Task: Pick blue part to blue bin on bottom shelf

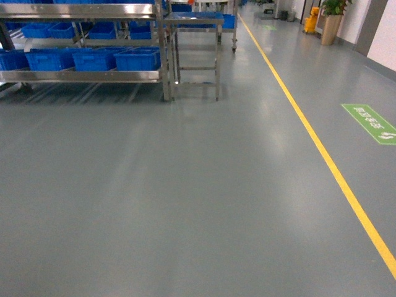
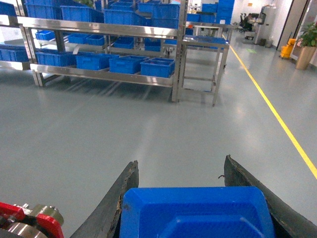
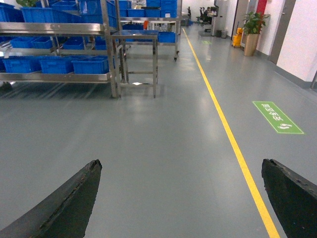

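In the left wrist view a blue part (image 2: 198,213) with bevelled edges fills the gap between the dark fingers of my left gripper (image 2: 181,162), which is shut on it. My right gripper (image 3: 182,163) stands wide open over bare floor, holding nothing. Neither gripper shows in the head view. The bottom shelf (image 1: 80,76) of the steel rack lies far ahead on the left and carries a row of blue bins (image 1: 136,59). The same shelf (image 2: 104,75) and blue bins (image 2: 157,67) show in the left wrist view, well away from the held part.
A small steel table (image 1: 195,46) stands right beside the rack's right end. A yellow floor line (image 1: 322,148) runs down the right side, with a green floor sign (image 1: 370,122) beyond it. A potted plant (image 1: 331,25) stands far back right. Grey floor lies between me and the rack.
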